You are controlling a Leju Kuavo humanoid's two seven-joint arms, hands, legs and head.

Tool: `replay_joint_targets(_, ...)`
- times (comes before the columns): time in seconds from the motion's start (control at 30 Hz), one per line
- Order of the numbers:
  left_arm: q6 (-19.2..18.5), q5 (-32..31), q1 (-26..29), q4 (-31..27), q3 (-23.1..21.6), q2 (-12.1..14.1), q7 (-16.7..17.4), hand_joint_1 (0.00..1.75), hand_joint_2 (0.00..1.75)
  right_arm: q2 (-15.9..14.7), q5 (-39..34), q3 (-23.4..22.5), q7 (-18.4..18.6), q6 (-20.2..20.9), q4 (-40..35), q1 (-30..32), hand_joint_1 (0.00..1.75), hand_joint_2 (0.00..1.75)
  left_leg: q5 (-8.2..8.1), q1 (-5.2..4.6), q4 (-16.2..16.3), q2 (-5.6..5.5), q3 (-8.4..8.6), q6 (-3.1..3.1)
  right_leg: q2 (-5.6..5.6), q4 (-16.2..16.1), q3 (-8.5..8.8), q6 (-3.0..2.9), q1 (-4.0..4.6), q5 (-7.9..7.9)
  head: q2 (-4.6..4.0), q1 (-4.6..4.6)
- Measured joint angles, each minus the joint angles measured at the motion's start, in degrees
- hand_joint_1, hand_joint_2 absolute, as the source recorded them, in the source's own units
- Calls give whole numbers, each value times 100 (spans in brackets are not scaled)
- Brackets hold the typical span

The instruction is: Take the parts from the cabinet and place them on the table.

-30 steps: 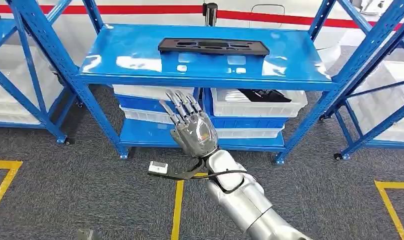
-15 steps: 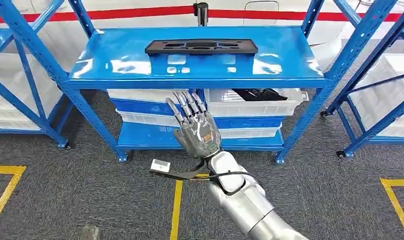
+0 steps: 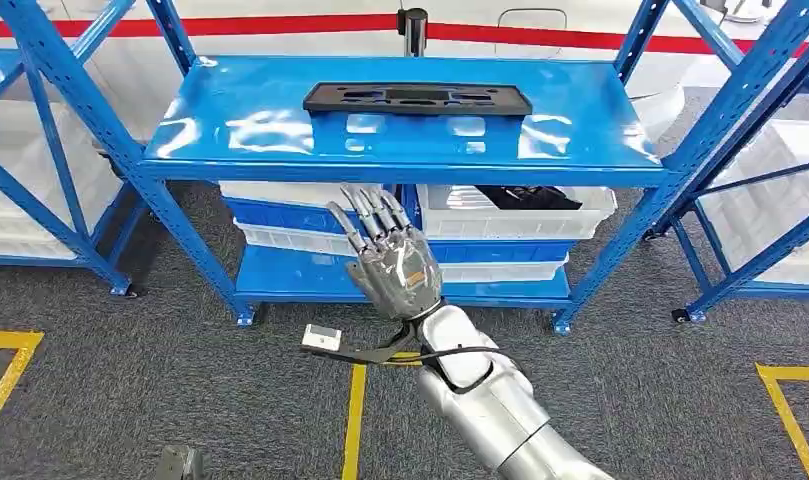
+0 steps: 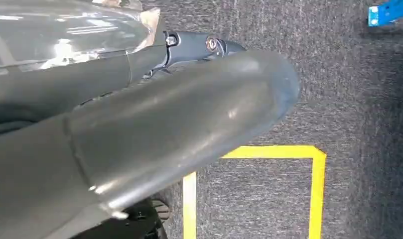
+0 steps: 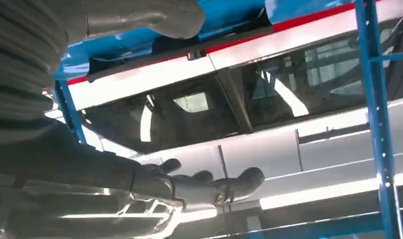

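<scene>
Black plastic part (image 3: 417,98), long and flat, is sitting on the top shelf (image 3: 240,135) of the blue rack, toward the back edge and roughly centred between the two side edges. Its long axis runs side to side, parallel to the shelf's front edge, so it lies broadside to the robot. The right hand (image 3: 390,261) is raised in front of the rack, below the shelf's front edge and well short of the part, so the part lies up and forward of it, pretty much straight ahead. Fingers (image 3: 365,213) are spread and pointing up toward the shelf, palm empty, touching nothing. Wide open, basically. In the right wrist view you can see the thumb and dark fingers (image 5: 209,186) stretched out with the white, dark-windowed vehicle behind the rack beyond them, nothing between them. The right is clearly the hand nearer the part; the left seems to be hanging low over the grey carpet, and I can't tell from its wrist view whether it's open or closed. My guess is the reach has to go up over the front edge and then in.
</scene>
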Motion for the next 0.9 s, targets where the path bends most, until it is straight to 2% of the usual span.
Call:
replay_joint_targets(0.03,-6,2,-5,0,0,-2,2,0,0,-19,-7,-15,0,9,17,3,0,175,-12,-6,1,-2,3,17,0,432,-260,-9,-3,-128,0,2)
replay_joint_targets(0.07,-9,7,-10,0,2,-2,22,0,0,-33,-9,-28,0,28,39,-6,0,175,-22,-6,4,-6,5,21,-1,719,-460,16,-3,-162,0,7)
replay_joint_targets(0.1,-9,4,-14,0,2,-4,57,0,0,-35,-15,-44,0,74,72,-30,0,175,-33,-6,6,-12,17,10,-2,713,-505,57,-8,-96,0,4)
replay_joint_targets(0.13,-11,2,-24,0,4,-9,81,0,0,-31,-24,-59,2,116,101,-74,0,175,-50,-5,12,-20,33,-1,-3,464,-422,115,-18,65,0,7)
replay_joint_targets(0.2,-26,0,-69,-4,4,-17,120,0,0,-28,-26,-81,2,175,146,-182,0,175,-94,-2,15,-40,99,-47,-14,-555,38,215,-45,535,0,9)
replay_joint_targets(0.23,-28,-2,-96,-7,4,-17,129,0,0,-28,-28,-87,2,192,166,-237,0,175,-118,-5,18,-44,105,-80,-24,-954,215,214,-53,667,0,18)
replay_joint_targets(0.27,-37,-2,-125,-13,4,-17,142,0,0,-17,-31,-90,2,192,188,-282,0,175,-168,-63,77,-49,90,-124,-16,-1059,281,157,-33,696,0,7)
replay_joint_targets(0.3,-42,-4,-138,-26,4,-17,142,0,0,-22,-33,-107,2,190,203,-293,0,175,-178,-46,65,-49,98,-142,-20,-1059,278,118,-58,696,0,-26)
replay_joint_targets(0.37,-44,-4,-152,-31,11,-15,142,0,0,-20,-35,-114,2,186,230,-311,0,175,-202,12,54,-41,108,-199,-6,-1060,286,43,-9,674,0,-20)
replay_joint_targets(0.4,-57,-2,-156,-39,17,-15,140,0,0,-9,-35,-114,0,184,240,-329,0,175,-245,24,84,-30,90,-243,-2,-1090,325,-1,-74,687,2,-24)
replay_joint_targets(0.43,-94,2,-158,-42,31,-22,131,0,0,2,-39,-116,-2,179,251,-341,0,175,-307,39,216,-22,26,-275,7,-1095,353,-34,-74,674,0,-26)
replay_joint_targets(0.47,-118,15,-168,-42,50,-26,114,0,0,26,-46,-114,-7,179,271,-368,0,175,-467,48,548,-12,-121,-302,4,-1094,378,-77,-79,648,0,-66)
replay_joint_targets(0.53,-158,33,-170,-42,112,-20,85,0,0,50,-70,-111,-17,179,308,-374,0,175,-808,68,1486,-11,-639,-357,4,-1093,422,-123,-69,612,0,-59)
replay_joint_targets(0.57,-168,9,-170,-42,129,-20,61,0,0,53,-87,-111,-24,181,339,-371,0,175,-865,77,1829,-9,-871,-373,5,-1092,443,-128,-66,589,0,-63)
replay_joint_targets(0.6,-175,-11,-173,-42,136,-22,44,0,0,55,-96,-111,-33,184,361,-369,0,175,-788,88,1893,-6,-975,-378,7,-1092,468,-132,-67,573,0,-57)
replay_joint_targets(0.63,-177,-24,-183,-42,138,-22,31,0,0,61,-105,-109,-35,184,380,-370,0,175,-571,101,1688,-2,-938,-385,10,-1091,507,-112,-70,539,0,-65)
replay_joint_targets(0.67,-177,-42,-200,-46,140,-22,22,0,0,72,-111,-109,-35,184,387,-371,0,175,-297,114,1290,1,-780,-378,14,-1091,555,-99,-73,510,0,-63)
replay_joint_targets(0.7,-177,-63,-223,-52,140,-22,15,0,0,83,-111,-109,-35,186,387,-378,0,175,-8,125,769,5,-552,-365,16,-1091,608,-79,-77,475,0,-63)
replay_joint_targets(0.73,-177,-70,-244,-59,140,-22,11,0,0,88,-111,-109,-35,186,387,-389,0,175,207,132,311,14,-345,-357,16,-1097,639,-47,-73,441,0,-70)
replay_joint_targets(0.77,-179,-77,-279,-61,140,-24,7,0,0,88,-109,-109,-35,186,393,-413,0,175,94,81,170,11,-253,-354,17,-1085,638,-1,-5,412,0,-76)
replay_joint_targets(0.87,-179,-101,-299,-72,142,-24,0,0,0,85,-109,-109,-50,186,400,-420,0,175,45,26,150,-9,-231,-237,9,-1132,627,85,-27,398,0,-70)
replay_joint_targets(0.9,-179,-101,-305,-76,142,-24,0,0,0,87,-109,-107,-55,186,402,-425,0,175,58,25,105,-12,-200,-191,7,-1142,648,131,-19,375,0,-72)
